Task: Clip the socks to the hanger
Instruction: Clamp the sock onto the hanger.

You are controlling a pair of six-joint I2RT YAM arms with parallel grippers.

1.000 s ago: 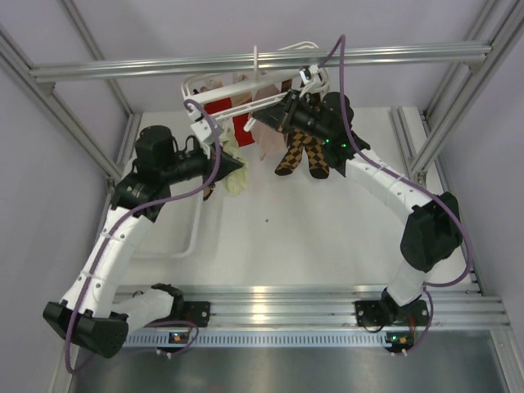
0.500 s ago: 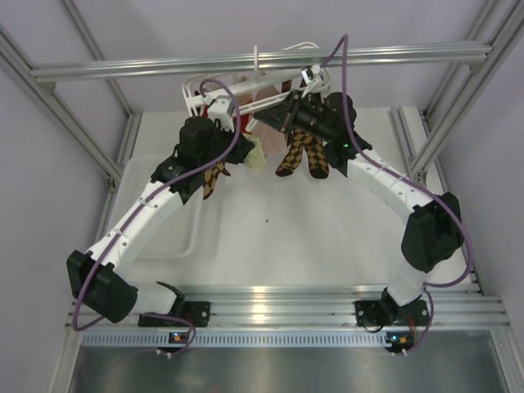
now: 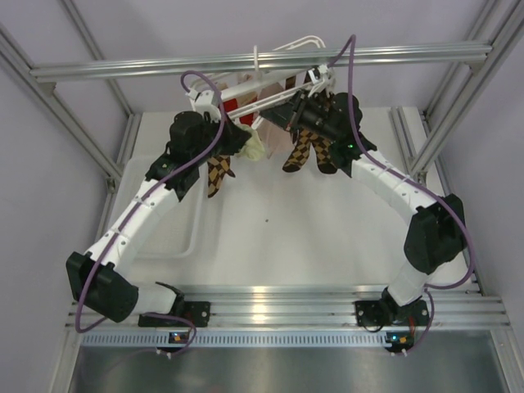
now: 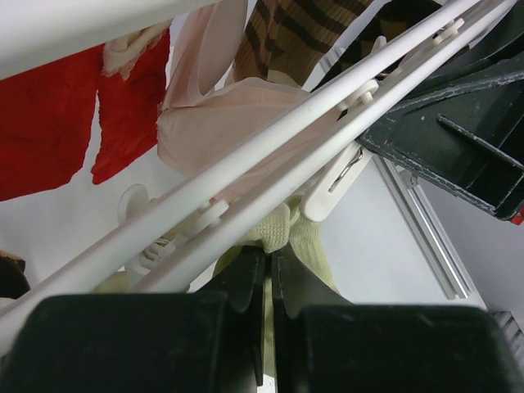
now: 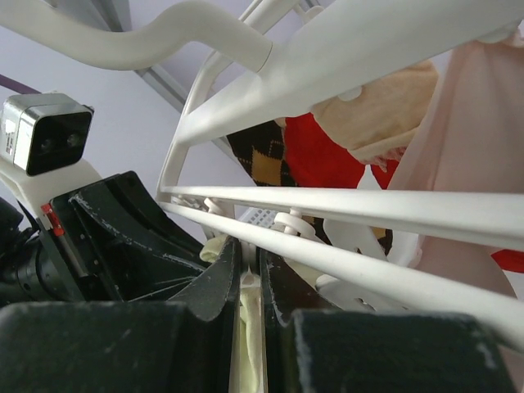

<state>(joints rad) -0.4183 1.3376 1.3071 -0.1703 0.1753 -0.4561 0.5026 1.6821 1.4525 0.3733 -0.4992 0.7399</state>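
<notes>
Top view: the left gripper [image 3: 236, 144] fingertips are hidden under its wrist and the hanger [image 3: 286, 45]. The sock [image 3: 255, 151] shows only as a pale patch, and the clips are too small to resolve.

Left wrist view: hanger bars cover most of the sock. The red sock [image 4: 49, 135] is cut off at the left edge.

Right wrist view: the pale strip [image 5: 247, 327] between the right gripper [image 5: 248, 262] fingers cannot be identified.

We see two white robot arms [image 3: 135, 217] with big black joints [image 3: 430, 233] and thin purple cables [image 3: 351, 57].
</notes>
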